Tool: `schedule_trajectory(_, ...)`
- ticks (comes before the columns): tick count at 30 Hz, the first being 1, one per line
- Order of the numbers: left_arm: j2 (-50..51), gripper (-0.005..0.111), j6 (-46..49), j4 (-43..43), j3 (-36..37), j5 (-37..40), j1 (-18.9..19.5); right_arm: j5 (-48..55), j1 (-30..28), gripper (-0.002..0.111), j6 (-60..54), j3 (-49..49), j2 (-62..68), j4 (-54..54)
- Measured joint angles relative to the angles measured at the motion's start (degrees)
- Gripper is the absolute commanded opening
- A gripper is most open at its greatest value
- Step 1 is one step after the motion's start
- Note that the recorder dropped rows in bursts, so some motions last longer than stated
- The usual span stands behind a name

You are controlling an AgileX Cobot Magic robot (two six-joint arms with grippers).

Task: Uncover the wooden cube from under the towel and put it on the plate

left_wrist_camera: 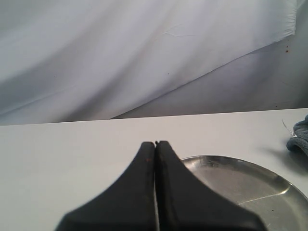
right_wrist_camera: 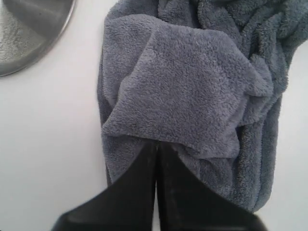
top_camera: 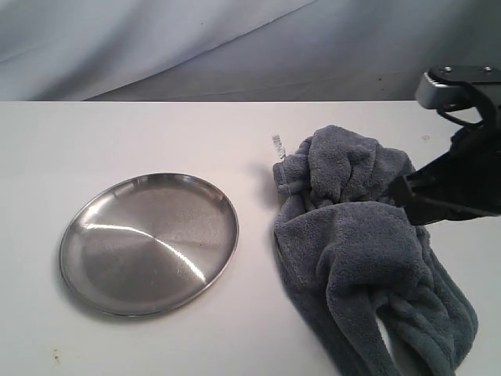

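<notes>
The blue-gray towel (top_camera: 352, 251) lies bunched on the right of the white table, with its white tag (top_camera: 277, 144) at the far edge. My right gripper (top_camera: 397, 192) is shut and empty, hovering above the towel (right_wrist_camera: 187, 86). The wooden cube is hidden. The silver plate (top_camera: 149, 243) sits empty on the left, apart from the towel. In the left wrist view my left gripper (left_wrist_camera: 156, 143) is shut and empty, hovering beside the plate (left_wrist_camera: 250, 187). It is outside the exterior view.
A white table (top_camera: 156, 133) carries everything, and a pale draped cloth (top_camera: 196, 39) hangs behind its far edge. A strip of bare table (top_camera: 254, 258) separates plate and towel. The towel's lower folds reach the front right of the exterior view.
</notes>
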Motion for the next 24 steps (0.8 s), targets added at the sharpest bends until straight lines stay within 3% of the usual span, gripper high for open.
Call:
schedule_trajectory(15, 0.0, 0.000, 0.0, 0.0, 0.0, 0.0, 0.0, 4.8, 10.6, 0.000, 12.7, -14.9, 18.6, -10.1)
schedule_trajectory(24, 0.0, 0.000, 0.0, 0.0, 0.0, 0.0, 0.0, 7.7, 11.1, 0.002, 14.3, -18.4, 24.5, -11.1)
